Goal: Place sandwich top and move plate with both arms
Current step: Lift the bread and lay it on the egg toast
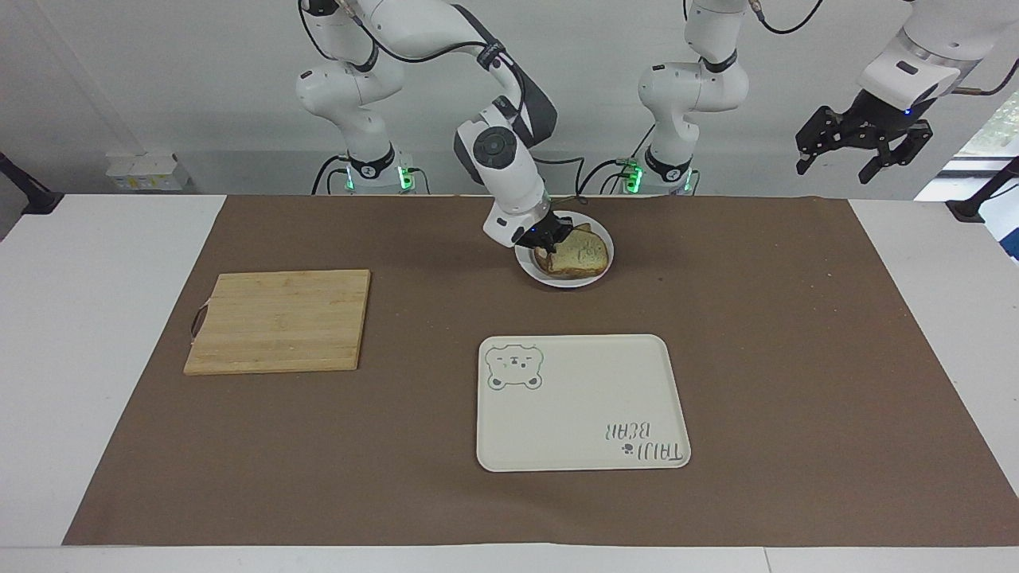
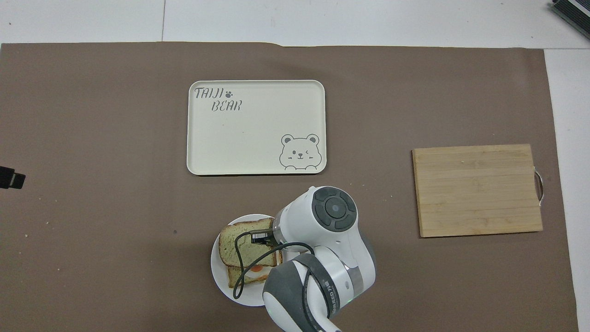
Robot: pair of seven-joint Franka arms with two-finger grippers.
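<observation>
We have the right claw (image 1: 549,248) pinching the slice of bread (image 1: 577,256) by the edge that faces the right arm's end of the table, and the slice hangs low over the egg toast (image 2: 251,275) on the plate (image 1: 605,243), slightly off square with it. Whether it already rests on the toast we cannot tell. The bread is light, soft and springy, with a pale crumb and a brown crust. A hard pinch would dent it, so the crust edge looks like the sound place to hold. The egg (image 2: 259,267) under it is slippery, and we judge that the top could slide if we let go while it is tilted.

The plate is small, round, white and glossy, stiff but breakable. We think its thin rim is best gripped at two opposite points. It sits on the brown mat, nearer the robots than the cream tray (image 1: 665,354) with the bear drawing. A wooden cutting board (image 1: 279,320) lies toward the right arm's end.

The left claw (image 1: 864,147) waits high over its own end of the table, fingers spread.
</observation>
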